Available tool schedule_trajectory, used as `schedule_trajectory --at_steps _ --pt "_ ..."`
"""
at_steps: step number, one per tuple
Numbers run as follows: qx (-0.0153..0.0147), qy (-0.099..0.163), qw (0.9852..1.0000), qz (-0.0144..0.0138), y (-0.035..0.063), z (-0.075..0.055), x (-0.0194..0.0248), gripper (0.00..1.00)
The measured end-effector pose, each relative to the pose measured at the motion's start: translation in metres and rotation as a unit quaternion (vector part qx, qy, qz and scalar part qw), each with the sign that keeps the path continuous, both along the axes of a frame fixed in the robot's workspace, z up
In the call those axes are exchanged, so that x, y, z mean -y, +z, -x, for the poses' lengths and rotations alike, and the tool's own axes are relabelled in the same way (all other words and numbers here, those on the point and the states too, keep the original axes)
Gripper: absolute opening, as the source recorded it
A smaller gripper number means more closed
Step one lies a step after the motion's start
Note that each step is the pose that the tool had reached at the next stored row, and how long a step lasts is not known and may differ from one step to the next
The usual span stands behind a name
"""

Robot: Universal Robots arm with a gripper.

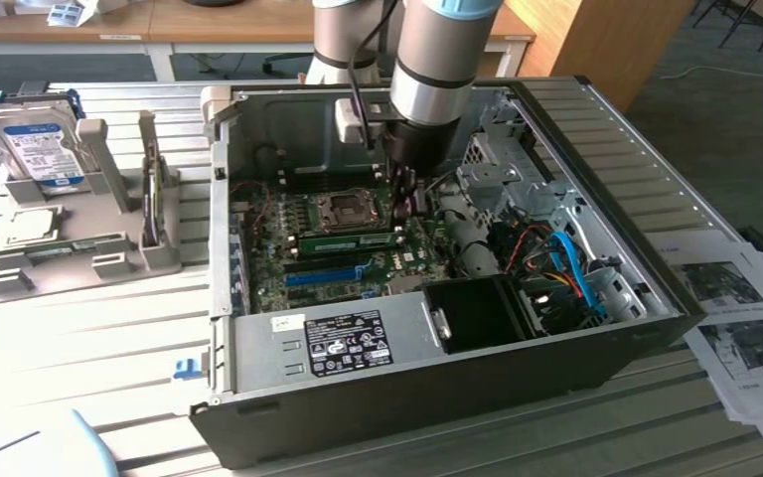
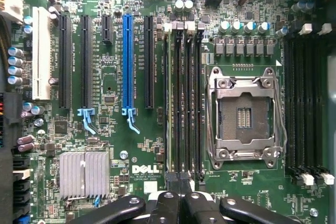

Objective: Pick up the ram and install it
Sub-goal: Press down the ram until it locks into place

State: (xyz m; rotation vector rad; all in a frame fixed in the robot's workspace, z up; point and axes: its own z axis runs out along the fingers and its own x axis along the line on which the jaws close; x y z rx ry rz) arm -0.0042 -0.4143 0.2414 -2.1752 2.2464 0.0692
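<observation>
1. Exterior view: the arm reaches into the open computer case [image 1: 647, 298] on the table [image 1: 90, 328]; the ram [image 1: 351, 239] sits seated in a motherboard slot just beside the gripper [image 1: 401, 199].
2. Wrist view: the jaws are closed, empty, above the ram [image 2: 168, 103] standing in its slot beside the CPU socket [image 2: 244, 114].

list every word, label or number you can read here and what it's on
"DELL": white logo on the motherboard, beside the heatsink.
Small white print along the blue slot: too small to read.
Power supply label: blurred.
Hard drive label: blurred.
Printed sheets: unreadable.
</observation>
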Motion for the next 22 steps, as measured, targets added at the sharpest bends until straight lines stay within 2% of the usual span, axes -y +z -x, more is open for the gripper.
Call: schedule_trajectory --at_steps 16,22 --pt "-0.0001 0.0 1.0 0.0 0.002 0.0001 0.0 0.09" --pt "-0.0002 0.0 1.0 0.0 0.002 0.0056 -0.0001 0.09"
